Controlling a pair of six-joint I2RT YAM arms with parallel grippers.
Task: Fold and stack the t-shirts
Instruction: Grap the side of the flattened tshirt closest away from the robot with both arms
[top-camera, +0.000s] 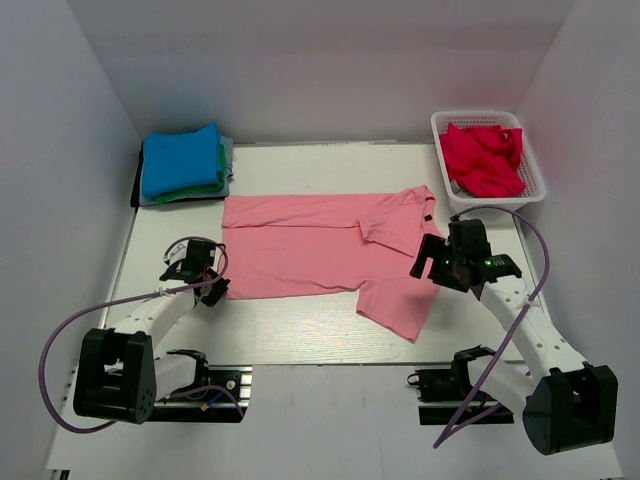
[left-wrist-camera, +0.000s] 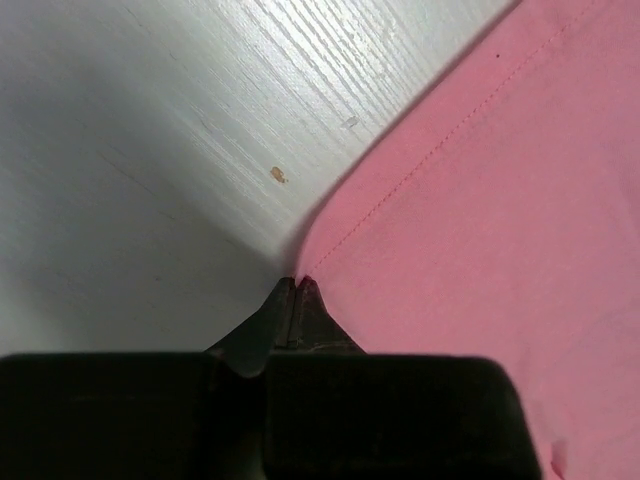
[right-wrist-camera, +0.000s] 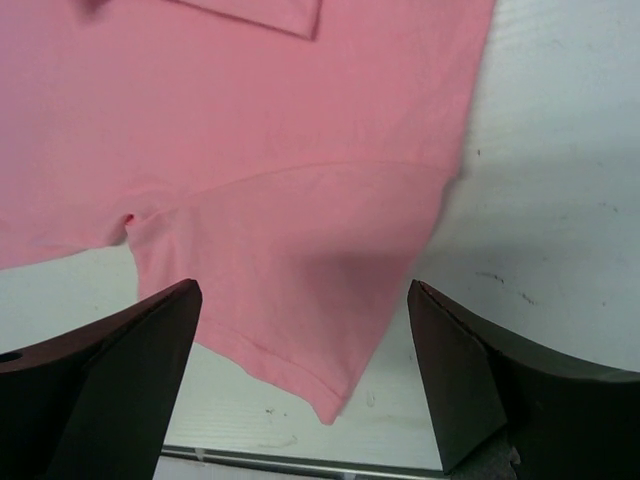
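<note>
Left claw (top-camera: 214, 292): near-left of the bench (top-camera: 300, 335), at the pink t-shirt's (top-camera: 300, 250) near-left corner.
Right claw (top-camera: 428, 268): over the pink t-shirt's near-right sleeve.
Folded pile (top-camera: 185, 172): far-left corner, blue t-shirt (top-camera: 180, 155) above green t-shirt (top-camera: 203, 189).
Basket (top-camera: 533, 170): far-right corner, red t-shirt (top-camera: 482, 158) inside.
Left wrist: tips pressed together, touching the hem corner; whether cloth is pinched, cannot tell.
Right wrist: jaws spread wide, holding nothing, sleeve hem below between them.
</note>
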